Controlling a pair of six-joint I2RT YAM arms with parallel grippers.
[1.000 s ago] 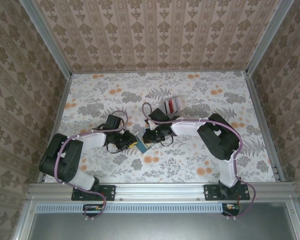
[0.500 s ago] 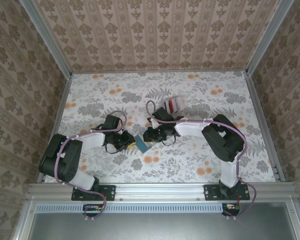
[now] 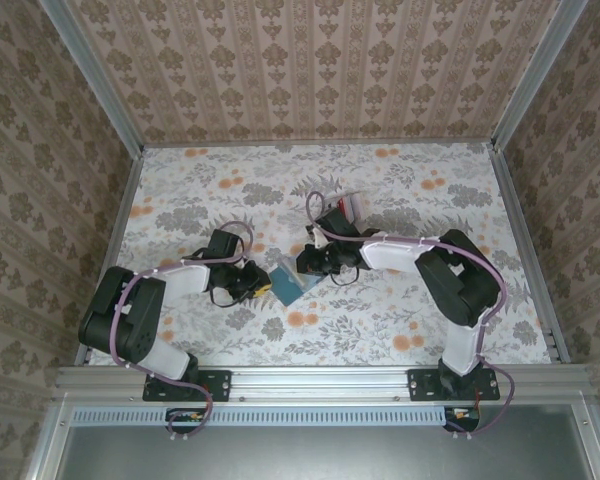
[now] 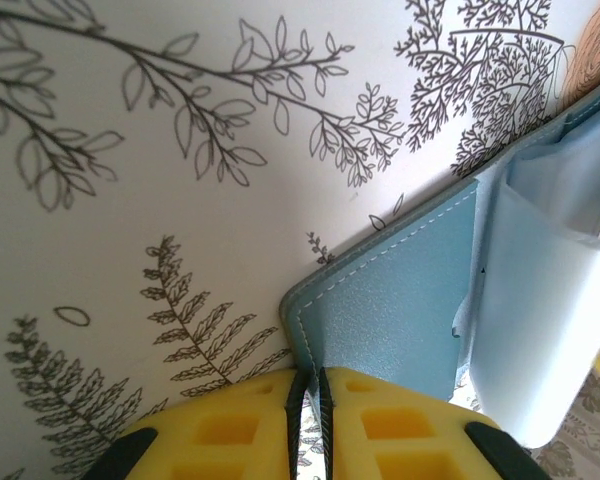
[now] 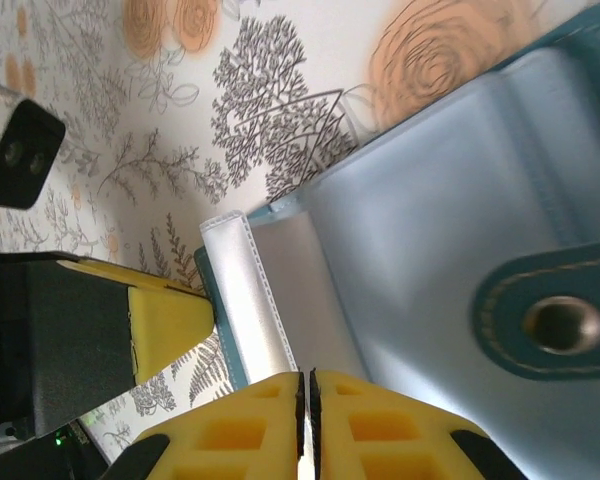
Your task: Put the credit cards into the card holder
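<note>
Two claws: both at the card holder (image 3: 289, 283), which lies near the middle of the table (image 3: 200, 190), between the arms
left claw (image 4: 310, 385): yellow pads pressed together on the corner edge of the teal outer cover, so it's clamped on the card holder
right claw (image 5: 305, 400): pads closed to a hairline over the pale-blue inside, just beside a silvery strip (image 5: 245, 300) at a pocket edge; can't tell whether it pinches a layer or nothing
holder state: open, light lining facing the right wrist camera, snap tab (image 5: 550, 325) lying across the inside
credit cards (image 3: 350, 206): red and white, standing at the back just behind the right arm's wrist, well apart from the holder
silvery strip: card or pocket trim, can't tell
step (my read): holder held open so a pocket can be reached; the loading itself is mostly ahead
risk 1: the left bite is thin and sits right at the corner, so a tug from the right claw could pull the cover free and the holder would flop shut
risk 2: closed right pads on soft lining could crease it or shove the holder instead of opening a pocket
risk 3: snap tab over the inside may block a card's path
risk 4: right arm sits close in front of the cards, so a careless swing back could knock the stack over
</note>
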